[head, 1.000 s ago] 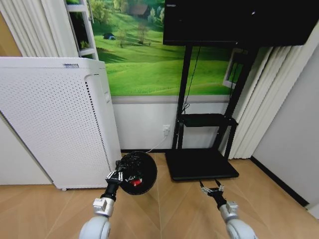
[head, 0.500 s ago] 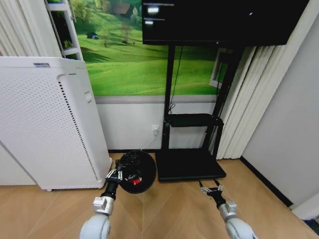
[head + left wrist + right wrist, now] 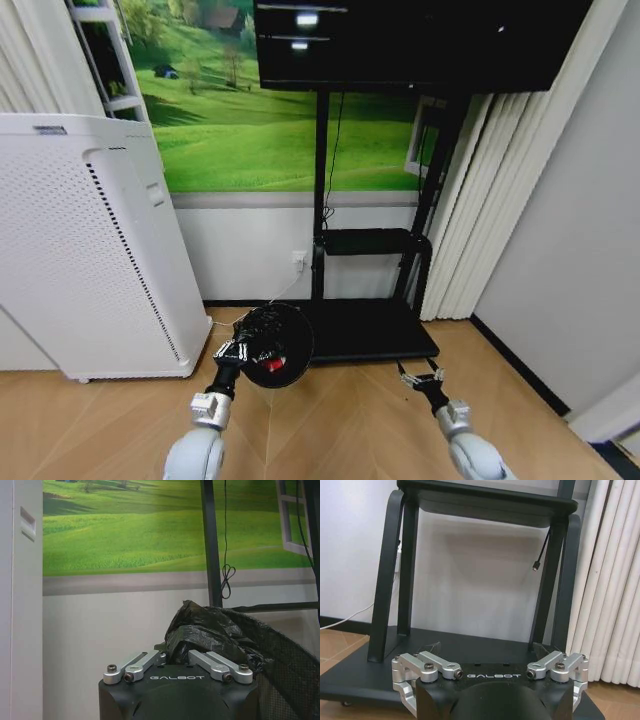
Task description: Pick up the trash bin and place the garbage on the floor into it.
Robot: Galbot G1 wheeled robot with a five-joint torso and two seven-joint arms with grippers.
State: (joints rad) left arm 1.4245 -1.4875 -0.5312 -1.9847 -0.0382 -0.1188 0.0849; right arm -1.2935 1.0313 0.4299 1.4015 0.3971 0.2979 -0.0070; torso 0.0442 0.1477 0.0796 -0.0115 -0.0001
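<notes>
"GALBOT" is printed in white on both black wrist housings. The left gripper (image 3: 236, 351) is clenched on the rim of the trash bin (image 3: 276, 345), pinching its crumpled black liner bag (image 3: 207, 635); the bin hangs off the floor, just in front of the black TV stand (image 3: 368, 330), and something red shows inside it. The right gripper (image 3: 421, 377) hovers released, holding nothing, near the stand's base. A white perforated air purifier (image 3: 85, 250) stands well to the stand's left. The floor is herringbone wood (image 3: 330, 420); a green meadow mural (image 3: 240, 130) covers the wall behind the stand, with pleated curtains (image 3: 480, 220) beside it.
</notes>
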